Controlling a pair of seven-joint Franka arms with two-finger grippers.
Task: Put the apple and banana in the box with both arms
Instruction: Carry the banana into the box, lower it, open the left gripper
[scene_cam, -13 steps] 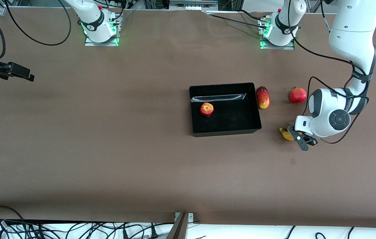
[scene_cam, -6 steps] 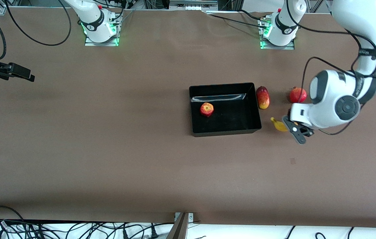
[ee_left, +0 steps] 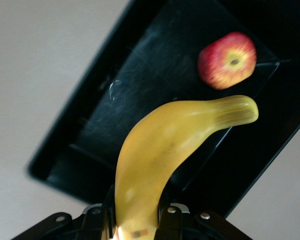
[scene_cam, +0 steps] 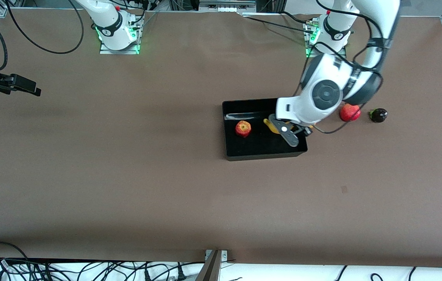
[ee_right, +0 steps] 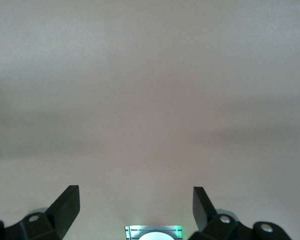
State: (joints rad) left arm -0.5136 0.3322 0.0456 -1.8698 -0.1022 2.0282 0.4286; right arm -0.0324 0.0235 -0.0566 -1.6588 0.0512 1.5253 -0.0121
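Note:
The banana (scene_cam: pixel 270 125) is held in my left gripper (scene_cam: pixel 288 134), which is shut on it in the air over the box (scene_cam: pixel 263 156). In the left wrist view the banana (ee_left: pixel 165 160) sticks out from between the jaws of my left gripper (ee_left: pixel 135 217) above the box (ee_left: pixel 90 125). The apple (scene_cam: pixel 243 128) lies in the box toward the right arm's end, and it also shows in the left wrist view (ee_left: pixel 227 60). My right gripper (scene_cam: pixel 29 88) waits open at the right arm's end of the table, over bare table in the right wrist view (ee_right: pixel 135 200).
A plain red round fruit (scene_cam: pixel 350 112) and a small dark fruit (scene_cam: pixel 378 115) lie on the table beside the box toward the left arm's end. The left arm's wrist covers the box's edge on that side.
My left gripper has lifted the banana off the table beside the box and carried it over the box. The small dark fruit has come into view. The right arm has not moved.

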